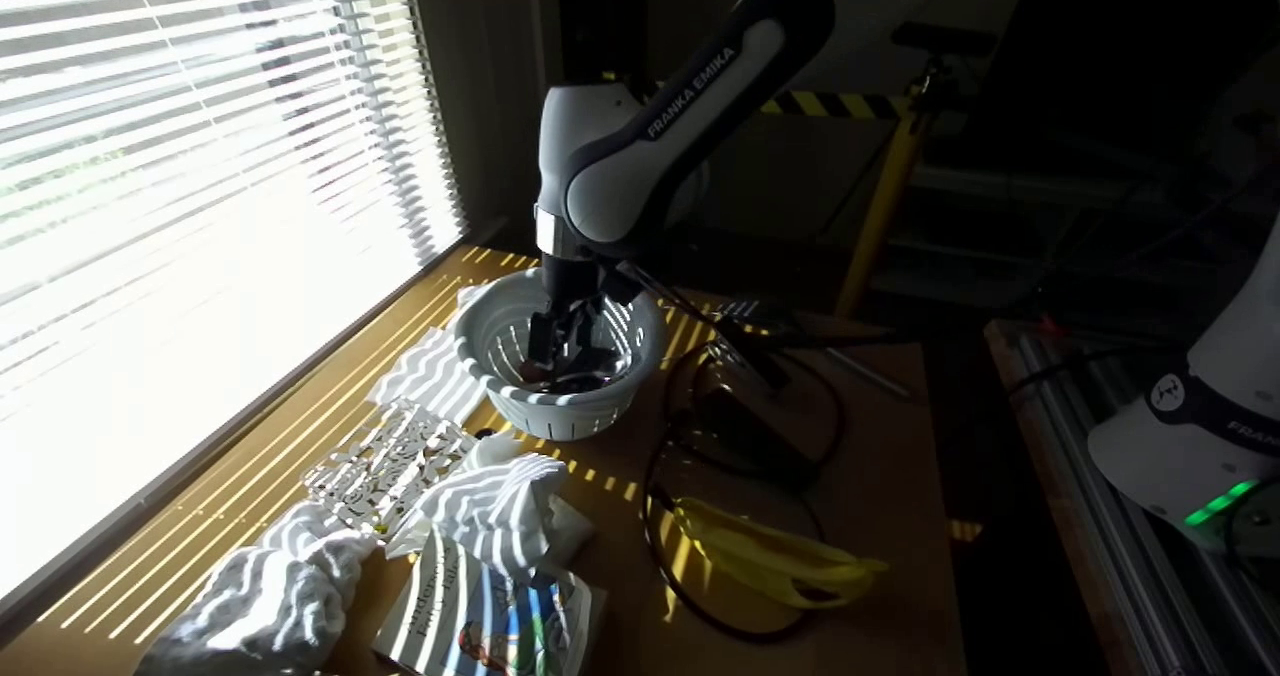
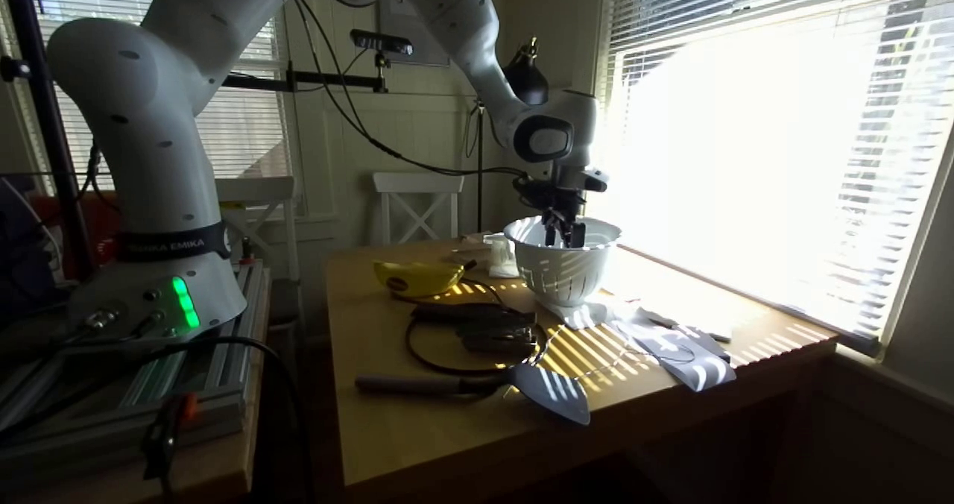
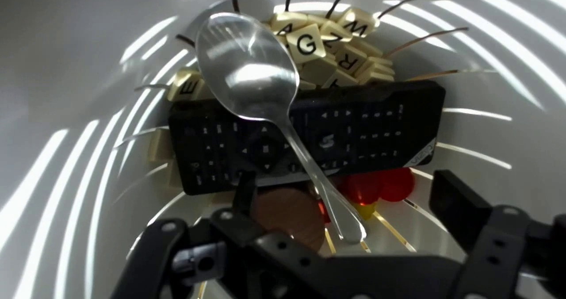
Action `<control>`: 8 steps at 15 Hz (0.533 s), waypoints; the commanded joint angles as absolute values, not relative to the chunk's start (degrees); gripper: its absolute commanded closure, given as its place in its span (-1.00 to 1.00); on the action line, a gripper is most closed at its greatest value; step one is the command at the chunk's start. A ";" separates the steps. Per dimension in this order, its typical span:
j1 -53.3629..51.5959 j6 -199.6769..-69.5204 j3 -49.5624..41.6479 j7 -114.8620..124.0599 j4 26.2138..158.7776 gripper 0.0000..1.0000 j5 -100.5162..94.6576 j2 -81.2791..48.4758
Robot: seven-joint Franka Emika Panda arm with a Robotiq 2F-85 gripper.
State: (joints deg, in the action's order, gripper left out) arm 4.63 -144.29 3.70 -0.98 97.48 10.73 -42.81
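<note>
My gripper (image 3: 349, 197) reaches down into a pale colander (image 1: 555, 424), seen in both exterior views, its fingers wide apart with nothing gripped. In the wrist view a metal spoon (image 3: 250, 75) lies across a black remote control (image 3: 376, 126); the spoon's handle end comes down between the fingers' lines. Beyond the remote is a heap of letter tiles (image 3: 306, 44). A round brown object (image 3: 289, 215) sits close by the left finger, partly hidden by it. Red round pieces (image 3: 396, 185) and a bit of yellow show under the remote's near edge.
The colander's wall surrounds the gripper. On the table are a yellow bag-like item (image 1: 770, 556), a book (image 1: 500, 616), striped-lit cloths (image 1: 490, 516), a spatula (image 2: 551, 392) and a dark cabled device (image 2: 496, 332). A window with blinds (image 1: 200, 156) borders the table.
</note>
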 commanded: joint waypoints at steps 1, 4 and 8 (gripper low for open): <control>2.47 -145.55 2.11 4.76 91.42 -1.00 10.94 -48.41; -1.83 -144.52 -1.15 11.26 87.43 -1.00 8.25 -51.33; -7.30 -134.10 -5.78 20.43 81.24 -1.00 4.72 -54.86</control>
